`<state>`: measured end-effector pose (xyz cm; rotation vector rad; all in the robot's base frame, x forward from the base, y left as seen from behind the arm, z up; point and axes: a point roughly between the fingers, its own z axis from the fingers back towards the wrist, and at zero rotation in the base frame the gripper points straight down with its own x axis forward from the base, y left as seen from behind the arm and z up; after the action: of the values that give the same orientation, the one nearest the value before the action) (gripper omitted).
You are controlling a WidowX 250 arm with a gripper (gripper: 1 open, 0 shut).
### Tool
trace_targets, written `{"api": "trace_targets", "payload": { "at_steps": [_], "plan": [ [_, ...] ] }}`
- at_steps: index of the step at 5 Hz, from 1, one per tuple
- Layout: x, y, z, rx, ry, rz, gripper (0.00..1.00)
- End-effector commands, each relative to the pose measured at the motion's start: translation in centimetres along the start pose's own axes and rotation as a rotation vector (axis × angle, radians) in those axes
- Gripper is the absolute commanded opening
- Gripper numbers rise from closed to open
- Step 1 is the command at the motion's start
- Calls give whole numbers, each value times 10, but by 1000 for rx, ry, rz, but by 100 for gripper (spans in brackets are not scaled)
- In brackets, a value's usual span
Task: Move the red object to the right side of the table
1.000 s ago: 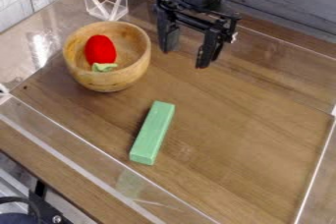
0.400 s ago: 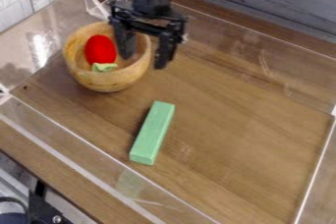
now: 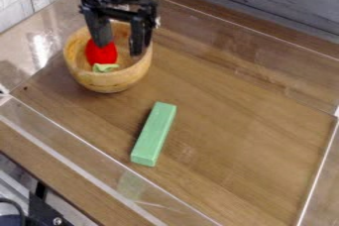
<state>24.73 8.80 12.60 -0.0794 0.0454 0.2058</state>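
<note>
The red object (image 3: 102, 53), a small rounded toy with a pale green end, lies inside a wooden bowl (image 3: 117, 75) at the left of the table (image 3: 239, 101). My gripper (image 3: 115, 50) hangs directly over the bowl, open, with one black finger over the red toy and the other to the right of it. The fingers reach down toward the bowl, and part of the toy is hidden behind them. Whether the fingertips touch the toy cannot be told from this view.
A long green rectangular block (image 3: 155, 134) lies near the table's middle front. Low clear plastic walls (image 3: 79, 170) edge the tabletop. A clear folded piece stands behind the bowl at the back left.
The gripper has travelled left from the back middle of the table to above the bowl, staying open. The red toy, bowl and green block have not moved.
</note>
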Motion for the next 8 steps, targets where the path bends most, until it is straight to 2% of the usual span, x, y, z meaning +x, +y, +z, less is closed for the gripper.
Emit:
{"api": "trace_targets", "payload": {
  "at_steps": [1, 2, 4, 6, 8],
  "plan": [
    [-2, 3, 5, -10, -57, 48, 100],
    [-2, 7, -4, -33, -75, 104, 100],
    [10, 27, -4, -54, -125, 182, 100],
    [20, 25, -6, -41, -144, 198, 100],
    [24, 35, 1, -27, -158, 227, 100]
  ]
}}
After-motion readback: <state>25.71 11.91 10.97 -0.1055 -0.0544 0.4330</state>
